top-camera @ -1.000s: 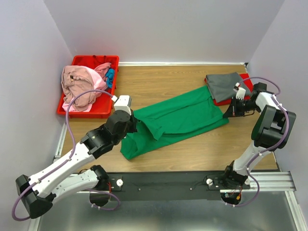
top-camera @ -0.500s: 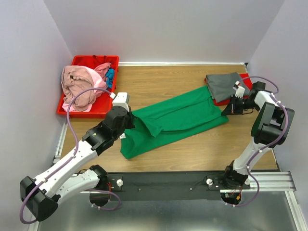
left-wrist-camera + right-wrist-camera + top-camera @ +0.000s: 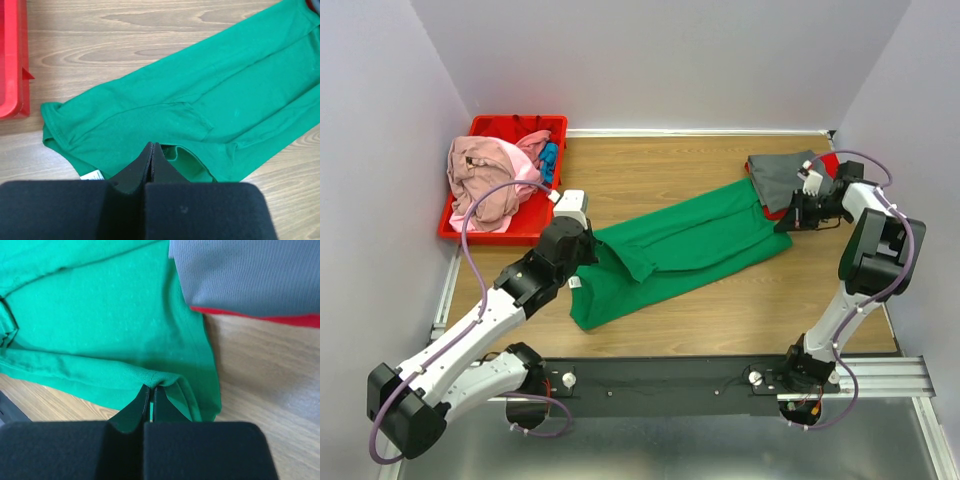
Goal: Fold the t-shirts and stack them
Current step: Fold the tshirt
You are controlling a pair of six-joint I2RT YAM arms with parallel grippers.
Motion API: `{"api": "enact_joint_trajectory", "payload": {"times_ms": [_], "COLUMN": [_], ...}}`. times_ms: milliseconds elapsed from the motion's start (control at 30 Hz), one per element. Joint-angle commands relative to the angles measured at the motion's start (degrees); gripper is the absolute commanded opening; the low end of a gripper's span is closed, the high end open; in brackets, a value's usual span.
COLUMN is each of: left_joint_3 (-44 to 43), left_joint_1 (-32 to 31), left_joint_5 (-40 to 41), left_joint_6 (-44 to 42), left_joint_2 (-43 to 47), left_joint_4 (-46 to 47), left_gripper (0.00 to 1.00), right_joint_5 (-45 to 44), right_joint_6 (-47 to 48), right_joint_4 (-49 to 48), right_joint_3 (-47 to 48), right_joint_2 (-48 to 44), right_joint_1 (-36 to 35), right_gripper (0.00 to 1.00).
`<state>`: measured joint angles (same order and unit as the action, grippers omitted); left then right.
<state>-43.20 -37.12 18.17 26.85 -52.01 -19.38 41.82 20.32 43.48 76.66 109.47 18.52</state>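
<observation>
The green shirt (image 3: pixel 685 250) lies stretched slantwise across the middle of the table (image 3: pixel 650 170), folded lengthwise into a long band, its near-left end toward the left arm and its far-right end reaching the grey shirt (image 3: pixel 782 178).

The left hand (image 3: pixel 586 262) is at the near-left end. In the left wrist view its fingers are pressed together (image 3: pixel 152 150) with their tips on a raised fold of the green cloth (image 3: pixel 200 100) beside the neck opening, and they appear to pinch it. A small white label (image 3: pixel 91 176) shows at the shirt's edge just left of the fingers. It also appears as a white speck in the top view (image 3: pixel 575 283). Any print on it is too small to read, and no brand or other writing is legible anywhere.

The right hand (image 3: pixel 790 222) is at the far-right end. In the right wrist view its fingers are closed (image 3: pixel 151 390) on the hem of the green shirt (image 3: pixel 100 315), which bunches up at their tips.

The grey shirt (image 3: pixel 250 275) lies folded flat at the far right of the table, overlapping the green shirt's corner. A flat red thing (image 3: pixel 260 318) shows under its edge, and what it is cannot be told.

At the far left stands a red bin (image 3: pixel 510 126) whose corner shows in the left wrist view (image 3: pixel 12 60). A crumpled pink shirt (image 3: pixel 485 175) is heaped in it and hangs over its rim, and a bit of blue cloth (image 3: pixel 550 158) lies beside the pink.
</observation>
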Motion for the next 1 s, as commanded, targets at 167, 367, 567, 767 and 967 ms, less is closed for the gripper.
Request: {"api": "enact_joint_trajectory", "payload": {"times_ms": [167,367,567,767,967], "left_joint_3": [-1.44,-3.82,-5.05,-5.58,-6.11], "left_joint_1": [2.32,3.46,4.25,5.31,6.36], "left_joint_5": [-1.21,-1.91,-2.88,-3.41,-3.67], "left_joint_6": [-3.2,-5.05,-6.46,-7.43,-8.22], "left_joint_2": [-2.04,-4.59,-7.14,-8.64,-9.25], "left_joint_4": [2.41,3.47,4.43,5.14,5.66], "left_gripper": [0.0,0.0,0.0,0.0,0.0], "right_joint_5": [0.89,0.89,0.72,0.54,-0.34], "right_joint_6": [-1.95,-2.3,-2.47,-2.65,-3.18], "right_joint_4": [-1.91,-2.26,-2.53,-2.88,-3.49], "right_joint_3": [3.32,3.84,3.76,3.93,3.67], "right_joint_2": [2.24,2.94,3.29,3.82,4.17], "right_joint_1": [-0.59,-0.59,-0.68,-0.68,-0.77], "right_gripper": [0.01,0.01,0.01,0.01,0.01]}}
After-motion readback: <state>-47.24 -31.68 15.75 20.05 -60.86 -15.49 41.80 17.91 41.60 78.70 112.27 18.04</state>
